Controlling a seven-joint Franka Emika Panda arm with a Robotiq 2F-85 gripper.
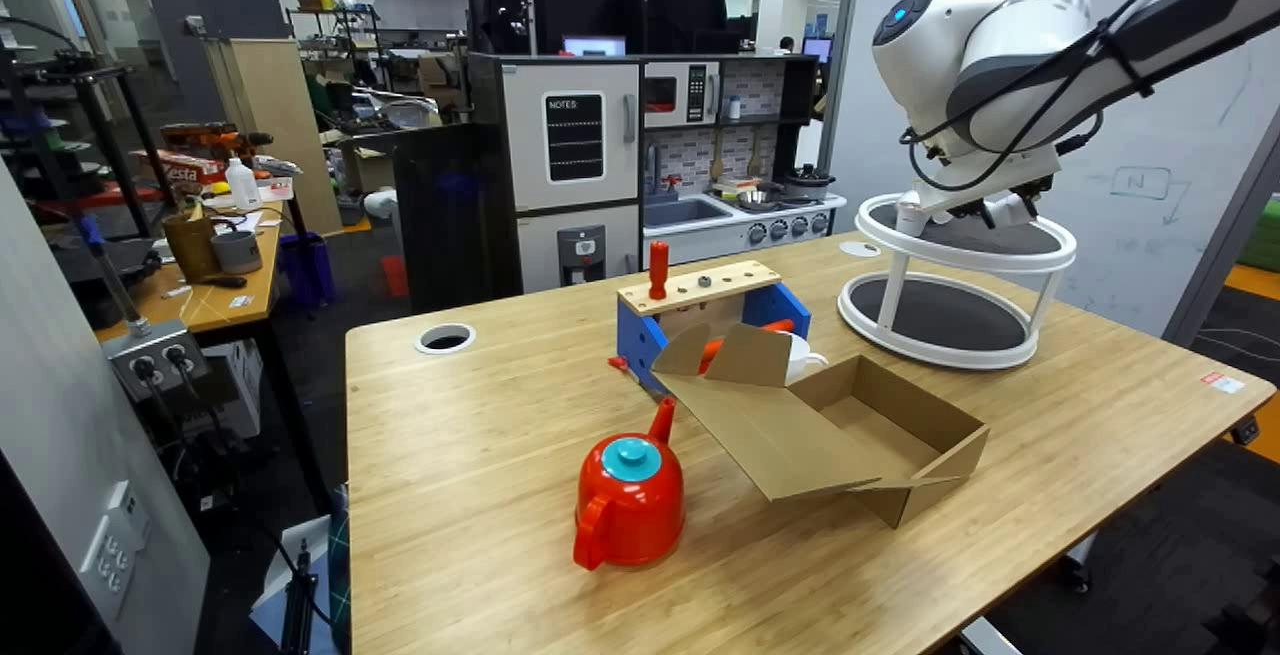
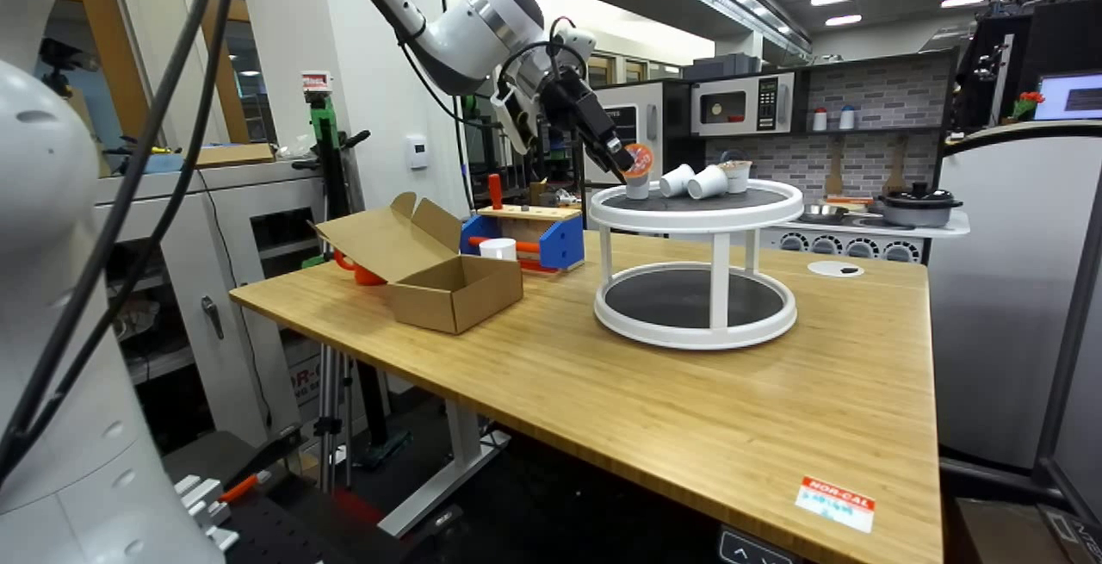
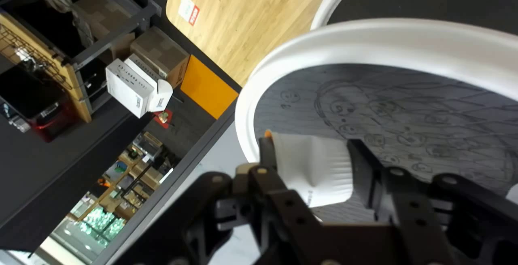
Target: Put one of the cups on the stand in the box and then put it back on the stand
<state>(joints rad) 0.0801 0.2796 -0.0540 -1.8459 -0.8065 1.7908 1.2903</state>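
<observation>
The stand is two white hoops with dark discs on thin uprights, seen in both exterior views (image 1: 965,253) (image 2: 702,220) and the wrist view (image 3: 364,42). Three white cups (image 2: 708,182) sit on its top disc, two of them lying down. Another white cup with an orange lid (image 2: 637,188) is at the top disc's edge, tilted. My gripper (image 2: 627,170) is shut on this cup; in the wrist view the gripper's fingers (image 3: 311,143) press its lid end and base end (image 3: 317,168). I cannot tell whether it touches the disc. The open cardboard box (image 1: 890,430) (image 2: 456,295) is on the table.
A blue rack with a wooden top (image 1: 700,287) and a white mug (image 1: 800,360) stand behind the box flaps. A red kettle with a teal lid (image 1: 630,505) is near the box. A whiteboard (image 1: 1120,165) rises behind the stand. The table edge (image 2: 603,461) runs along the front.
</observation>
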